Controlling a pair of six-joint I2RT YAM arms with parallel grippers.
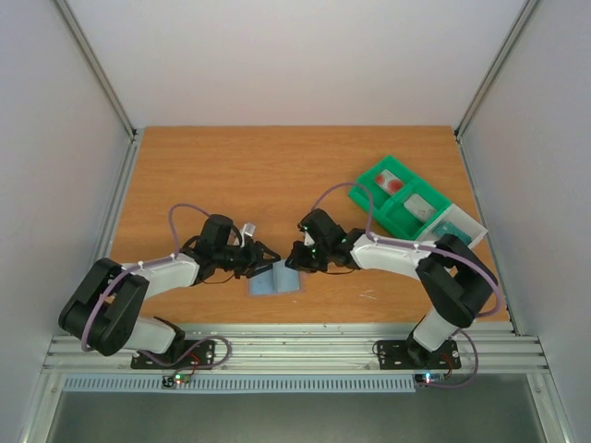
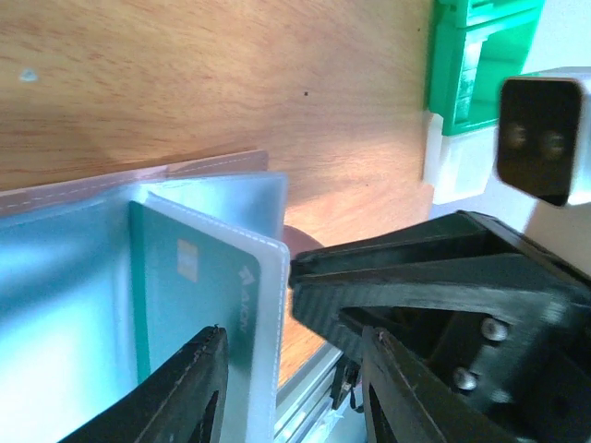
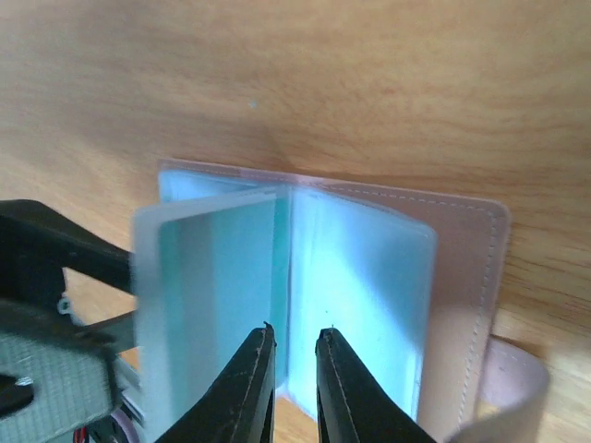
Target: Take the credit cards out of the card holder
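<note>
Top external view first, and we've got both arms leaning in over the middle of the wooden bench (image 1: 231, 166), meeting at the card holder (image 1: 274, 281), which lies opened out near the front edge between the two wrists. Off to the right and well apart from it sits a green tray (image 1: 404, 194), with a red card (image 1: 393, 183) in one compartment and a grey card (image 1: 421, 205) in the next. Over to the left wrist view: the card holder (image 2: 55, 277) fills the lower left, and one clear sleeve (image 2: 263, 277) stands up off it with a teal card (image 2: 185, 286) inside. The left jaws stand well apart, with the sleeve's free edge rising in the gap and lying against one finger (image 2: 189, 392). The other finger (image 2: 392, 388) is clear of it, so nothing is clamped there. The right arm's black head sits just beyond that sleeve. Right wrist view now, and we're looking down on the card holder (image 3: 369, 268), a pale pink border round pale blue pockets, with a strap (image 3: 517, 388) curling off the lower right corner. The right jaws are nearly closed, only a thin slit between the fingers (image 3: 254, 378), with the tips over the holder right by the centre fold. Whether they pinch a leaf of it, we cannot tell
</note>
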